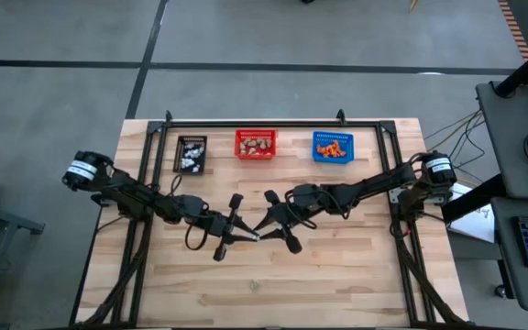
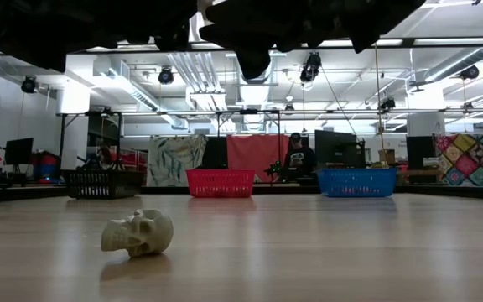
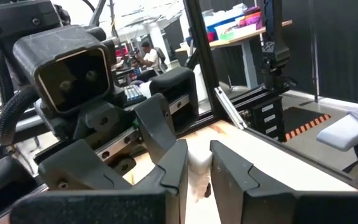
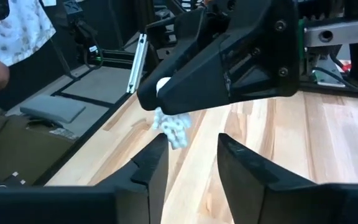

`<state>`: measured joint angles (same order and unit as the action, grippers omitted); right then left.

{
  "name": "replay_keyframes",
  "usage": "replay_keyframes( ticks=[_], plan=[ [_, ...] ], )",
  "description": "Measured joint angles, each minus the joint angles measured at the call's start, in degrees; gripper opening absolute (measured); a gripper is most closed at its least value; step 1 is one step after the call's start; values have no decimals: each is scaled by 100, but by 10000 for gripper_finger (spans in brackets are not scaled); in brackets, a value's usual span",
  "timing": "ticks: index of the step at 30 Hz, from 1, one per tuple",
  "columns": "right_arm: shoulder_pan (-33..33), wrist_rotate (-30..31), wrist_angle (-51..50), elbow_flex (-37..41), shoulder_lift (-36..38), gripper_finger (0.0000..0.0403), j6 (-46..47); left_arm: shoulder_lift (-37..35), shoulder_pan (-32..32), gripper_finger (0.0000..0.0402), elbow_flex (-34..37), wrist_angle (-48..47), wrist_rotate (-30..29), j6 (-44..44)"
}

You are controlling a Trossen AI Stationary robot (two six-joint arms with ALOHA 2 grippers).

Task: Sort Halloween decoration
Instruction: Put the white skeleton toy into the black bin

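A small white Halloween decoration (image 4: 174, 129) hangs in mid-air over the table's middle, with my left gripper (image 1: 248, 236) shut on it; it also shows between the left fingers as the white decoration (image 3: 199, 160). My right gripper (image 4: 191, 155) faces it from the table's right, open, its fingertips just short of the decoration and to either side; I see no touch. A beige skull (image 2: 138, 232) lies on its side on the wooden table. At the far edge stand a black basket (image 1: 192, 154), a red basket (image 1: 255, 144) and a blue basket (image 1: 332, 147), each holding trinkets. My left gripper pinches the decoration's upper part (image 4: 164, 86) between its two fingertips (image 3: 180, 168). The fingers lie level and come from the table's left. The rest of the decoration hangs below the fingers, clear of the table.
A black frame (image 1: 273, 122) borders the table's far edge and sides. Bare wood (image 1: 337, 284) spreads toward the near edge. In the room behind, a person (image 2: 296, 156) stands beyond the baskets, and a hand and patterned sleeve (image 4: 11, 28) show off the table.
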<state>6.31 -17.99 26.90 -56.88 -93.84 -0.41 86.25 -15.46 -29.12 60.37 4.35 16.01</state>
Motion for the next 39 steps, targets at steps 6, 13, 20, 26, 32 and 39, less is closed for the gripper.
replay_keyframes(
  ticks=[6, 13, 20, 26, 32, 39],
  plan=[
    [-110, 17, -288, -2, 22, 141, 169, -223, 46, 34, 0, -523, -254, -22],
    [-298, 554, -1063, -7, 332, 144, 557, -1184, 88, 34, 0, -2349, -1353, -54],
    [-357, 1672, -1752, -7, 684, 135, 588, -2337, 374, 34, -39, -4763, -3596, -634],
    [-386, 1811, -1865, -61, 761, 133, 584, -2760, 1409, 32, -489, -7113, -4304, -1799],
    [-386, 1818, -2268, -306, 748, 136, 586, -2482, 2949, 30, -995, -8767, -4060, -2890],
    [-386, 1818, -2452, -404, 745, 130, 596, -1785, 4310, 29, -1381, -9446, -3625, -3019]
  ],
)
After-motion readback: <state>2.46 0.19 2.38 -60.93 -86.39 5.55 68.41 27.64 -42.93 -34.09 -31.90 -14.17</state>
